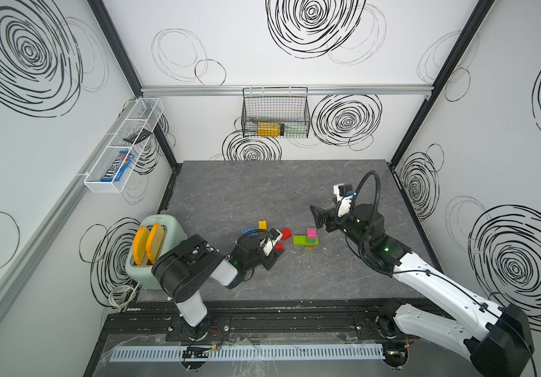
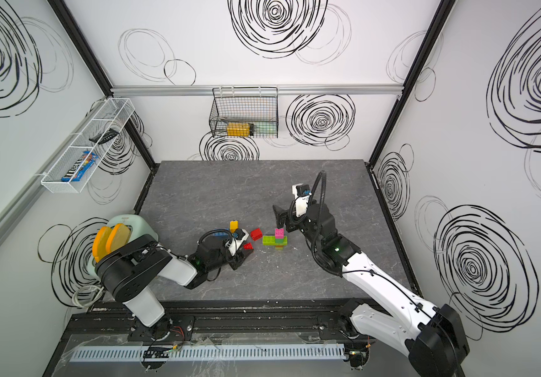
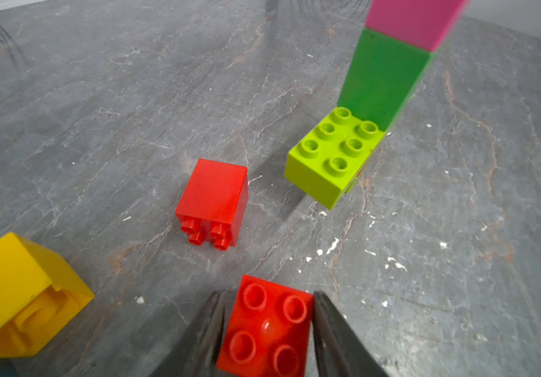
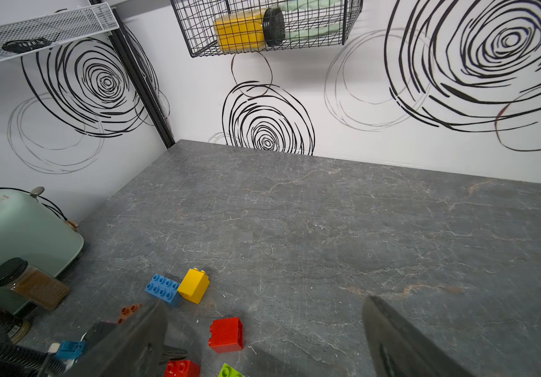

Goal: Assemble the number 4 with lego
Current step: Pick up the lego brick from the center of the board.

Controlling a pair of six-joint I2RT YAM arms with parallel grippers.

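Observation:
My left gripper (image 1: 278, 248) (image 3: 267, 293) is low over the table, its fingers pressed against both sides of a small red lego brick (image 3: 267, 329) (image 1: 279, 245) that sits studs up. A second red brick (image 3: 212, 199) (image 1: 286, 233) lies on its side just beyond. Further on stands a built piece: a lime green brick (image 3: 334, 156) (image 1: 300, 240) joined to a dark green one (image 3: 383, 75) with a pink one (image 1: 311, 232) on top. A yellow brick (image 1: 262, 225) and a blue brick (image 1: 250, 231) lie by the left wrist. My right gripper (image 1: 316, 216) (image 4: 264, 302) hovers open and empty, above and right of the built piece.
A mint toaster (image 1: 161, 251) with two yellow slices stands at the table's left edge, with a spice jar (image 4: 29, 282) beside it. A black wire basket (image 1: 275, 112) hangs on the back wall. On the left wall hangs a white mesh shelf (image 1: 122, 147).

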